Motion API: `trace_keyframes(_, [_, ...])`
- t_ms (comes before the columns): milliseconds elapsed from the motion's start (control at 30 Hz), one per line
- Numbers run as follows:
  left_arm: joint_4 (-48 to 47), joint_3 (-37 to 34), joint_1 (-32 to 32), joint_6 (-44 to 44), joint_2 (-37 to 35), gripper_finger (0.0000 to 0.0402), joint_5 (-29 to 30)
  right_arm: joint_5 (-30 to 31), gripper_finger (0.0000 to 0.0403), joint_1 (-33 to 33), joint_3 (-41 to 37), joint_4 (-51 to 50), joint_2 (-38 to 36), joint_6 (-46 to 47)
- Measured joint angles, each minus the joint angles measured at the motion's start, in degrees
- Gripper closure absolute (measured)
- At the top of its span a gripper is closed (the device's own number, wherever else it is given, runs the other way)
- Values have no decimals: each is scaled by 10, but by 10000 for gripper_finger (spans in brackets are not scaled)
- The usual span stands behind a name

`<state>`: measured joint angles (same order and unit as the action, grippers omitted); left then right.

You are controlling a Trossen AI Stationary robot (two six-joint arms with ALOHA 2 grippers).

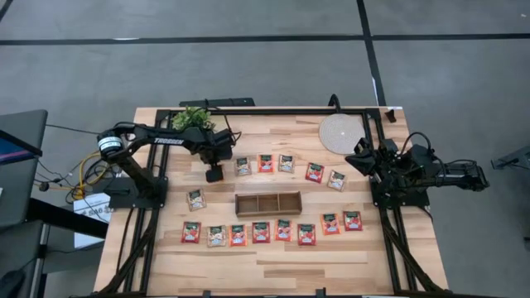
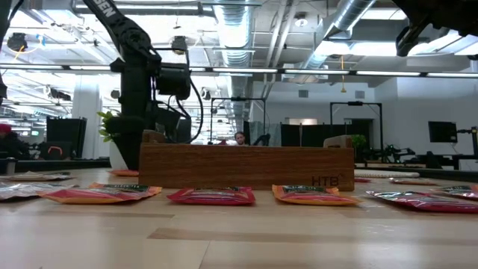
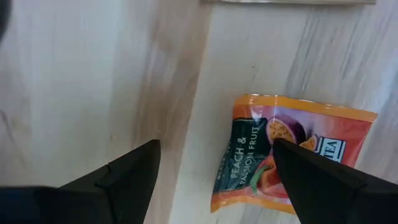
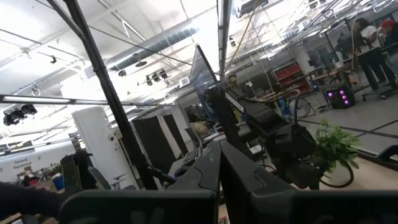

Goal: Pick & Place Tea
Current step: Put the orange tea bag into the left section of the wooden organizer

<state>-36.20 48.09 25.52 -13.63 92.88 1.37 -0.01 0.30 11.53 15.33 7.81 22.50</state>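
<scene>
Wooden counter (image 1: 273, 269) has bare room around the tray (image 1: 267, 204), between two rows of tea sachets (image 1: 261, 232). Sachets lie flat, mostly red, a few beige. Left tool (image 1: 214, 174) hangs with fingers wide beside a peach sachet (image 3: 283, 158); right tool (image 1: 362, 161) is closed, raised at the counter's right edge.

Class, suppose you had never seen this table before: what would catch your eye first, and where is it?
First, the red and beige tea sachets, set in two loose rows on either side of the long wooden tray at the table's middle. Then the left hand, open, poised over the table just left of the far row's end sachet. The right hand waits shut at the table's right edge.
</scene>
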Motion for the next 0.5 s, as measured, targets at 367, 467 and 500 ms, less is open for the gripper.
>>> trace_keyframes(367, [3, -2, 0, 17, 0, 94, 8, 0, 403, 0, 0, 0, 0, 0])
trace_keyframes(467, [4, -2, 0, 17, 0, 94, 8, 0, 403, 0, 0, 0, 0, 0])
trace_keyframes(500, [4, -2, 0, 16, 0, 94, 9, 0, 403, 0, 0, 0, 0, 0])
